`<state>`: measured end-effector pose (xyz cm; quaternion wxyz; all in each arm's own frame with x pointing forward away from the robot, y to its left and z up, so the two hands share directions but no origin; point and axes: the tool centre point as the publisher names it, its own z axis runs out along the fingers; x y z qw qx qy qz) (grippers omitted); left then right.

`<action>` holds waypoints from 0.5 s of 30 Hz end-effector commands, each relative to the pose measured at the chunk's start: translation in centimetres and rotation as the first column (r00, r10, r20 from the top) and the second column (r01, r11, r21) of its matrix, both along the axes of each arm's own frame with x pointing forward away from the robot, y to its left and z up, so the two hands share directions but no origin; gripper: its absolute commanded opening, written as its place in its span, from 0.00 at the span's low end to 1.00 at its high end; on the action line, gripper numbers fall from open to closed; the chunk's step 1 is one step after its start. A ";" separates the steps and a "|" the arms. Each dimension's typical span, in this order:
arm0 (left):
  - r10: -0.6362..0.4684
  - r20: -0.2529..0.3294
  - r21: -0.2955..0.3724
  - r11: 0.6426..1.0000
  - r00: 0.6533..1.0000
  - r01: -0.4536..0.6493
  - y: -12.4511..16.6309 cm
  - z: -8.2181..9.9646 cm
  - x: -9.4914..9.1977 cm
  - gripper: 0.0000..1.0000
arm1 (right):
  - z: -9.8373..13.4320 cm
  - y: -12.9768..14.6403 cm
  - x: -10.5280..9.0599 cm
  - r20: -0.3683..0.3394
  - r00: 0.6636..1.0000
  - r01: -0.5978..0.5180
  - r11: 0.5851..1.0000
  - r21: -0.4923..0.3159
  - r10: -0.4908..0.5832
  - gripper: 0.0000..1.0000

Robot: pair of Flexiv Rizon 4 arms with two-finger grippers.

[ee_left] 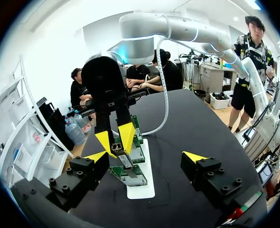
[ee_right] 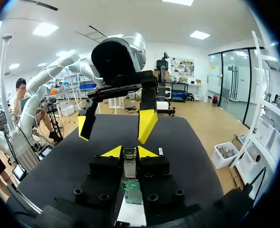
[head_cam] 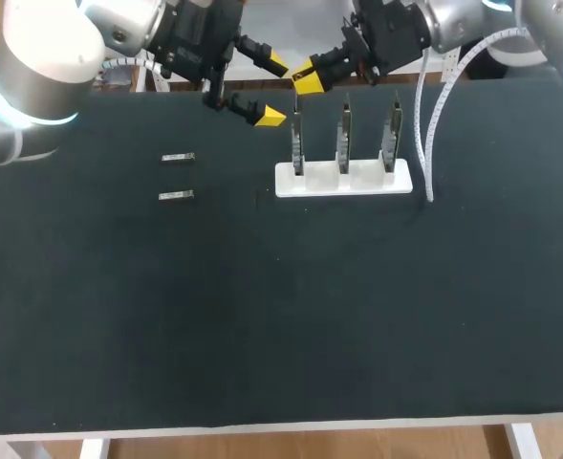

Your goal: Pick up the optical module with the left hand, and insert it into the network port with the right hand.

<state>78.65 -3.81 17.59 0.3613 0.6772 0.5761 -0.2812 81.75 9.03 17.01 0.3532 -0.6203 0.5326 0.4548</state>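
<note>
One black table (head_cam: pixel 281 316) carries everything, and the white holder (head_cam: pixel 343 179) toward its far side is my landmark. Three circuit boards (head_cam: pixel 343 139) stand upright in that holder, side by side. My left gripper (head_cam: pixel 270 91) hangs just beyond the holder's left end, its jaws wide apart and empty. My right gripper (head_cam: pixel 307 80) sits right above that same end, jaws clamped on the optical module (ee_right: pixel 129 161), which points down at the end board (head_cam: pixel 297 143); I cannot make out the port's mouth. I judge the main risk to be a skewed entry: if the module meets the port off-line or tilted, it could jam, slide in my grip, or push the thin board over in the holder. The left gripper is close by that end too, so a sideways correction might bump it. Two spare modules (head_cam: pixel 178 157) lie flat well to the holder's left, out of the way.
</note>
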 end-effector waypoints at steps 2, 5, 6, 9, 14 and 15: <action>-0.002 -0.003 0.006 1.000 1.000 0.002 -0.1 0.1 0.2 1.00 | -0.3 0.3 1.1 -0.010 1.000 -0.021 1.000 0.001 0.021 0.00; -0.002 -0.003 0.006 1.000 1.000 0.002 -0.1 0.1 0.2 1.00 | -0.4 0.4 1.2 -0.015 1.000 -0.022 1.000 0.000 0.022 0.00; -0.002 -0.003 0.006 1.000 1.000 0.002 -0.1 0.1 0.2 1.00 | -0.4 0.4 1.2 -0.015 1.000 -0.022 1.000 -0.002 0.022 0.00; -0.002 -0.003 0.006 1.000 1.000 0.002 -0.1 0.1 0.2 1.00 | -0.5 0.3 1.4 -0.020 1.000 -0.017 1.000 -0.003 0.017 0.00; -0.002 -0.003 0.006 1.000 1.000 0.002 -0.1 0.1 0.2 1.00 | -0.6 0.1 1.6 -0.022 1.000 -0.014 1.000 -0.003 0.014 0.00; -0.002 -0.003 0.006 1.000 1.000 0.002 -0.1 0.1 0.2 1.00 | -0.6 0.1 1.6 -0.022 1.000 -0.014 1.000 -0.003 0.014 0.00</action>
